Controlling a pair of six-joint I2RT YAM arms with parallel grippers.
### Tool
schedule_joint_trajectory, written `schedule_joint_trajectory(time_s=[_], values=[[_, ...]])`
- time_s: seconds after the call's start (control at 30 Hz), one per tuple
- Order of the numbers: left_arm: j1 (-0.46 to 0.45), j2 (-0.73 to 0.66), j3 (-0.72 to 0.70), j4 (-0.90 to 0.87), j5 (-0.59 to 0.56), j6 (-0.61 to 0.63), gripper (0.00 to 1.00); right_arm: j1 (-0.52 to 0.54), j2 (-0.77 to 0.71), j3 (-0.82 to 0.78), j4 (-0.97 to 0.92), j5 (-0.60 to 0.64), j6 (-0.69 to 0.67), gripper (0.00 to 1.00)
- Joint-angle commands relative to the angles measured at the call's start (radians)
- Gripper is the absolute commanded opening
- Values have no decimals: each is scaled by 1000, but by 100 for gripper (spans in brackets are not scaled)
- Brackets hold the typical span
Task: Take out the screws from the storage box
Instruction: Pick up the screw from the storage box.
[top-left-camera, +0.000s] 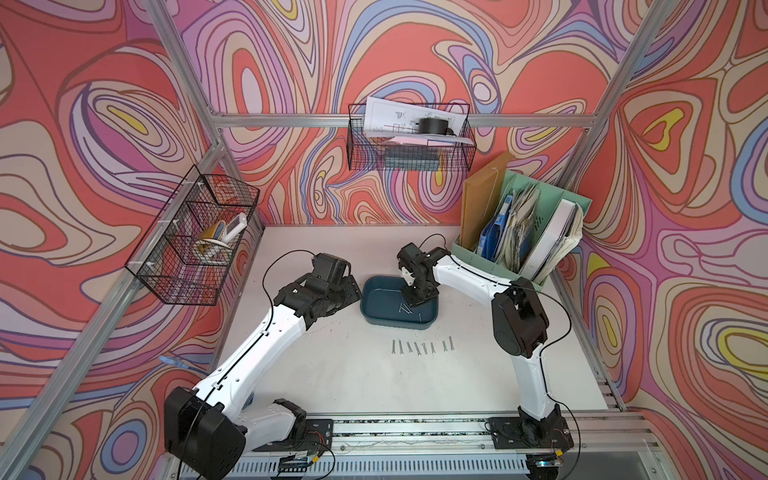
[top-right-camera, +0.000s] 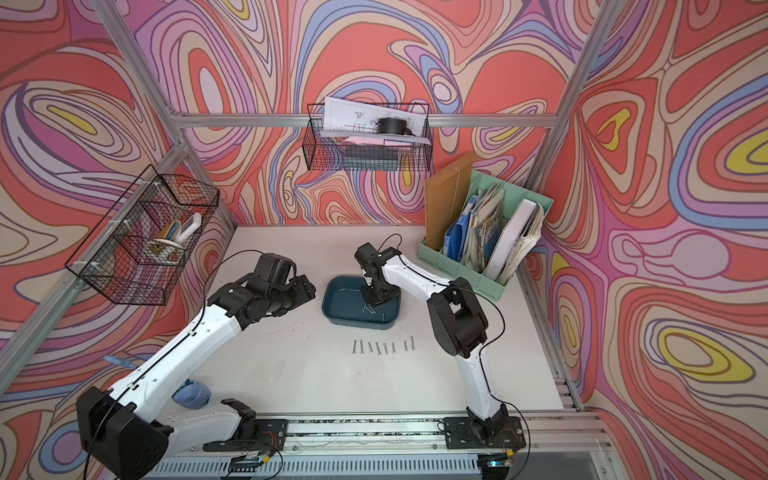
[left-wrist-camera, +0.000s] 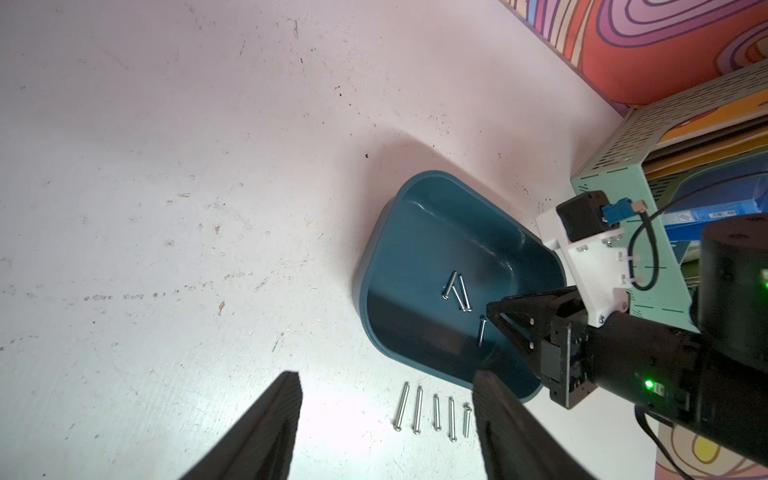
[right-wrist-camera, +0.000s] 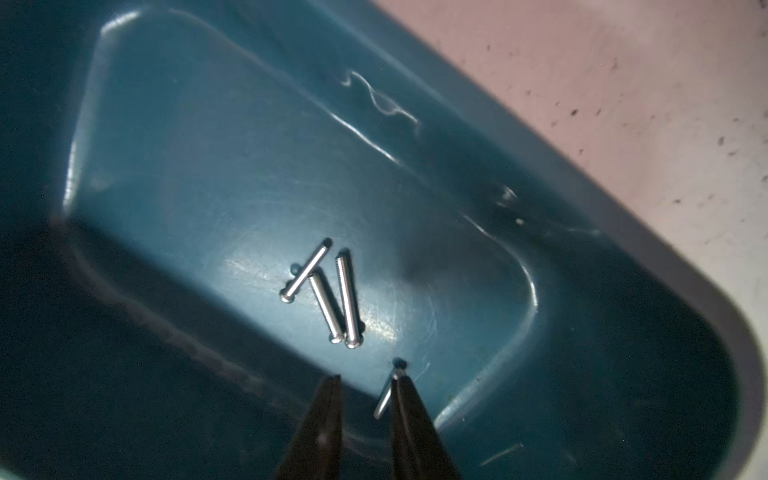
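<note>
The right arm's fingers (right-wrist-camera: 409, 428) are narrowly apart inside the teal storage box (right-wrist-camera: 623, 266), with one near a lone screw (right-wrist-camera: 383, 401). Three more screws (right-wrist-camera: 332, 299) lie just beyond. The left arm's fingers (left-wrist-camera: 266, 428) are spread wide and empty above the table (left-wrist-camera: 166, 208). A row of screws (top-left-camera: 422, 347) lies on the table near the box.

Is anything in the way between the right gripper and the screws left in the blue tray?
Nothing visible. The right gripper is inside the storage box, one screw beside a finger, three screws lying just beyond.
</note>
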Motion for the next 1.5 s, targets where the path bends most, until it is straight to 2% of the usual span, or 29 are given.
schedule_joint_trajectory(time_s=[0.0,0.4,0.83,1.47], values=[[5,-9,-31,-47,-4,-15,71,2,30,5,39,15,-12,22],[4,-35,-46,-66,-6,-8,72,7,131,98,60,43,-19,22],[4,-91,-84,-87,-23,-20,72,64,141,84,57,70,-7,21],[5,-116,-108,-92,-26,-38,72,61,128,5,88,131,-17,15]])
